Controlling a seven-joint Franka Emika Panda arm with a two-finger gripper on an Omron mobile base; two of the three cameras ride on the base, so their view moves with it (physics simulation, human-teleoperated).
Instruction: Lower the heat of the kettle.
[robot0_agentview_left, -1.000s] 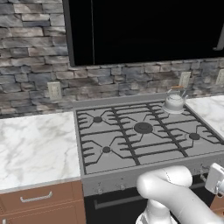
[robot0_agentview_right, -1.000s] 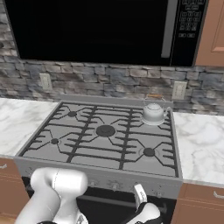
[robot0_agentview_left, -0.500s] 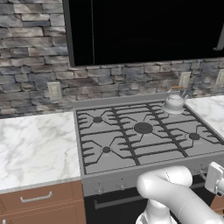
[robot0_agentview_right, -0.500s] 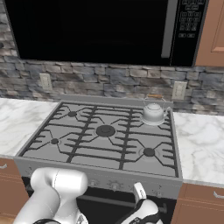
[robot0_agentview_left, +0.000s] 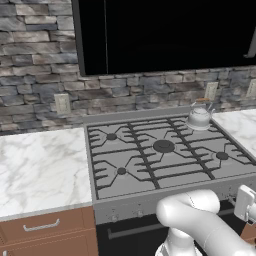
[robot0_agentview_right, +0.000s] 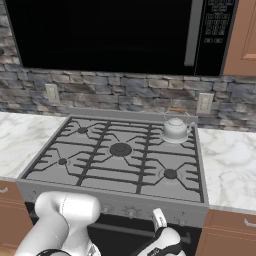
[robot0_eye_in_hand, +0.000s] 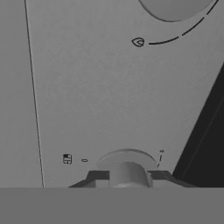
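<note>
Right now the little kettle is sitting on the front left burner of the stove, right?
Not quite. The kettle sits on the back right burner of the stove, near the stone wall, as the right base view shows.

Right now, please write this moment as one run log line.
kettle: back right burner | gripper: at stove knob, jaw state unclear | stove

Kettle (robot0_agentview_left: 199, 118) upright on stove's (robot0_agentview_left: 150, 172) back right burner.
</note>
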